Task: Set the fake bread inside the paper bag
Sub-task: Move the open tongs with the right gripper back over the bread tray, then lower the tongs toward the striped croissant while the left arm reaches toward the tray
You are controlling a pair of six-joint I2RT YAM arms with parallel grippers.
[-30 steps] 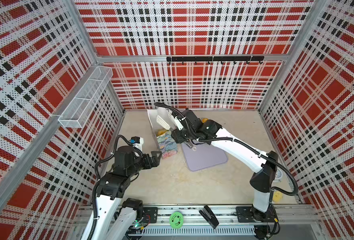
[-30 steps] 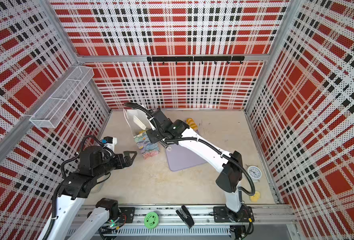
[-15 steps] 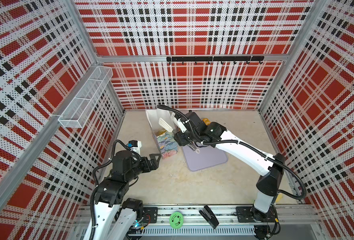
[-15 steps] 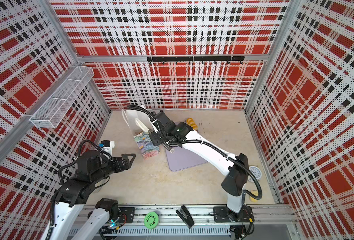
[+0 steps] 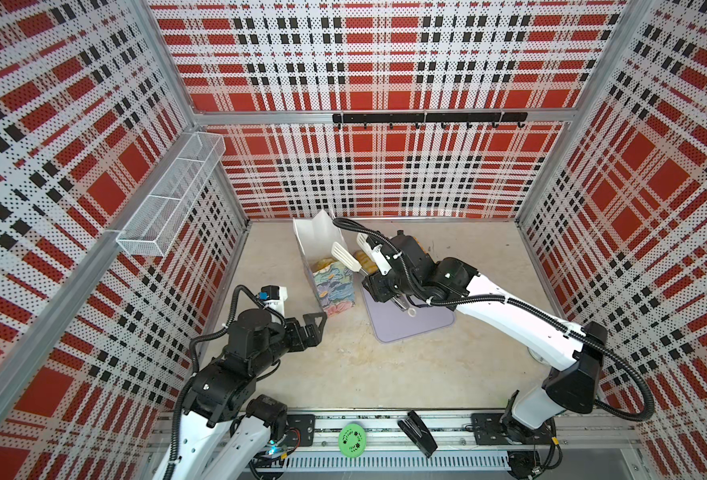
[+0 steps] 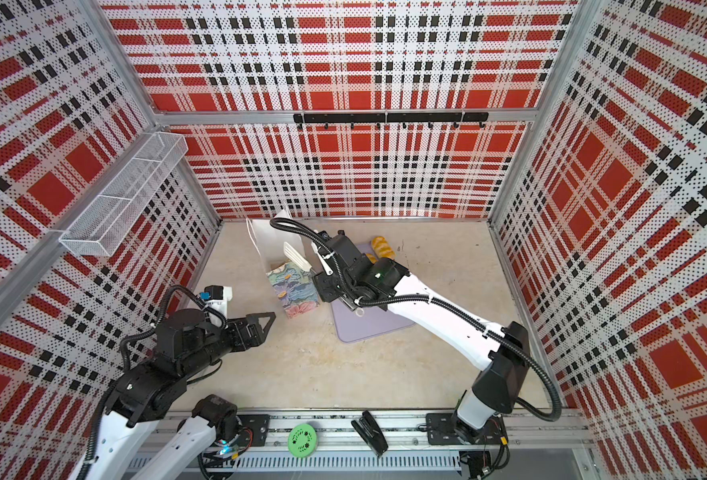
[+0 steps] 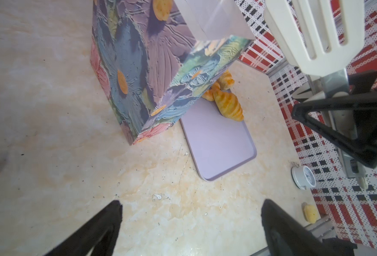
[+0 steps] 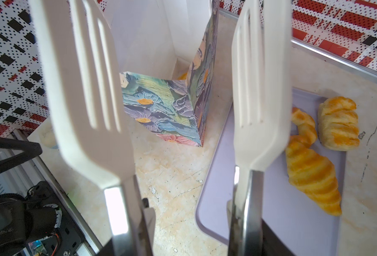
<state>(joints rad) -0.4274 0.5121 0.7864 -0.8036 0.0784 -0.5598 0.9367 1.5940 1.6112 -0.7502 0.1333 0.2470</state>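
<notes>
The left pincer [image 7: 191, 202] gapes wide, empty, near the tall flower-print paper bag [image 5: 333, 286]. The right pincer [image 5: 374, 282] clamps white slotted tongs [image 8: 90, 110], whose blades stand apart and empty. A glossy golden toy croissant [image 8: 311, 175] lies on the flat lavender tray [image 8: 260, 210] beside the bag. It is probably light, stiff and slippery, and best squeezed across its thick middle.

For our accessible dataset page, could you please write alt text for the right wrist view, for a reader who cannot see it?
Two white slotted blades of the tongs stand apart in the foreground, nothing between them. Behind them an open flower-print paper bag stands beside a lavender tray with three pieces of fake bread.
</notes>
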